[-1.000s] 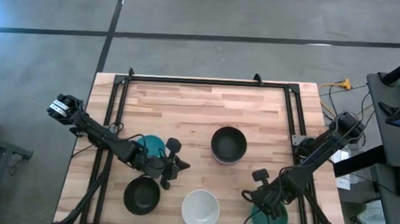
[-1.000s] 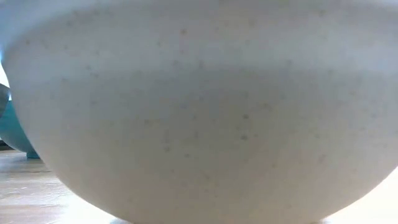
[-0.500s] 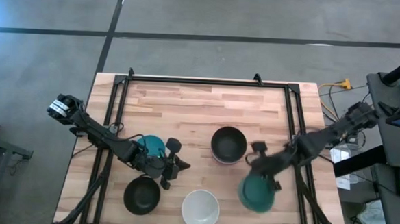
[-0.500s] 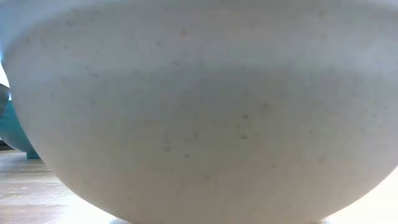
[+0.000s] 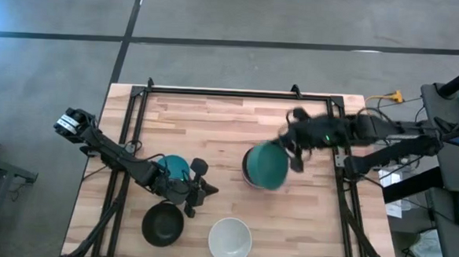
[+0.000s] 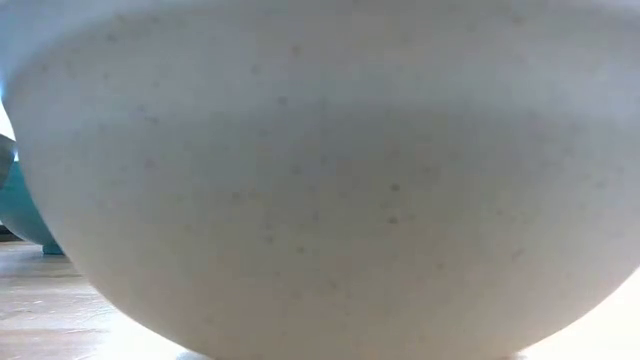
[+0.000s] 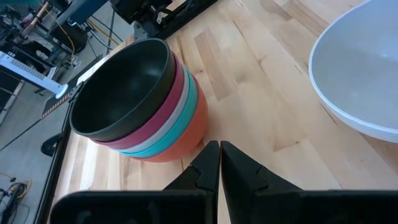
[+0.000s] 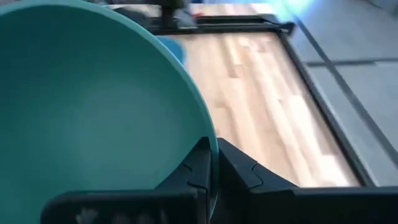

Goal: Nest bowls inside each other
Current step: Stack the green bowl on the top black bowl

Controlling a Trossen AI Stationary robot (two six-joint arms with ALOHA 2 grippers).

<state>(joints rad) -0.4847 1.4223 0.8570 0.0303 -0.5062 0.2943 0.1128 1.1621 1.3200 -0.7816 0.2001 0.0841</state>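
My right gripper [image 5: 295,152] is shut on a teal bowl [image 5: 265,166], which in the high view hangs over and covers a stack in mid table. The left wrist view shows that stack [image 7: 143,99]: black on top, then magenta, white, light blue and red, the red one's base on the wood. My left gripper [image 5: 203,188] waits shut, touching nothing, beside a light blue bowl [image 5: 172,169]. A black bowl [image 5: 162,223] and a white bowl [image 5: 230,240] stand on their bases near the table's near edge. My right gripper pinches the teal bowl's rim [image 8: 208,140], one finger inside the bowl and one finger [image 8: 239,171] outside. It comes at the rim from the table's right side. The bowl is lifted clear, open side up, above the stack.
The white bowl [image 6: 320,170] fills nearly the whole low view, with the light blue bowl [image 6: 20,215] at its edge. A black frame [image 5: 239,92] borders the table's far and side edges. Bare wood lies along the far side and at the near right corner.
My right gripper has carried the teal bowl from the table's near right corner toward the far edge and leftward, lifting it clear, until it hangs over the stack in mid table. The hold has stayed shut.
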